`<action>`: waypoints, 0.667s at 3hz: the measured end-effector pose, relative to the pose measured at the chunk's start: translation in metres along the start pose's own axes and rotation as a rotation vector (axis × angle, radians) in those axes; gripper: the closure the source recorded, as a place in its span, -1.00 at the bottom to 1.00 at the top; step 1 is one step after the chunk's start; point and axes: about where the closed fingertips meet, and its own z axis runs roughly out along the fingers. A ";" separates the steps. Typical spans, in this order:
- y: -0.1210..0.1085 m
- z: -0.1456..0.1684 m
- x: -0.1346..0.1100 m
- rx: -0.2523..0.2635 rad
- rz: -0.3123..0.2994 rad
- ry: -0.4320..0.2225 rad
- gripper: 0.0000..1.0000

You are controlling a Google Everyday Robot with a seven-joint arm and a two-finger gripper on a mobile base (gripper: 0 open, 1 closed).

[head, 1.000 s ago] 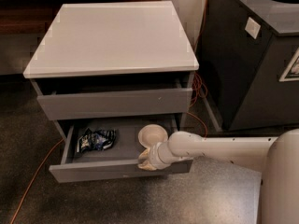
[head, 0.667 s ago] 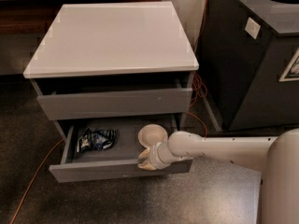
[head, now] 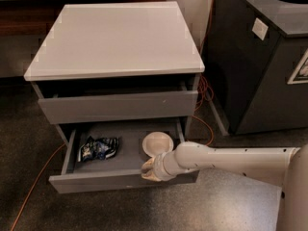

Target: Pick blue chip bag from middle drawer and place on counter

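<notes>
The middle drawer of the grey cabinet is pulled out. The blue chip bag lies crumpled in its left part. A round off-white bowl sits in its right part. My gripper is at the drawer's front edge, right of centre, just in front of the bowl and well to the right of the bag. The white arm reaches in from the right. The counter is the flat light-grey top of the cabinet, with nothing on it.
A tall black bin with a round hole in its top stands to the right of the cabinet. An orange cable runs along the floor between them and past the drawer's left side. The top drawer is slightly open.
</notes>
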 end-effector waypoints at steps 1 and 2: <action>0.000 0.000 0.000 0.000 0.000 0.000 1.00; 0.024 -0.006 -0.004 -0.005 0.012 -0.022 1.00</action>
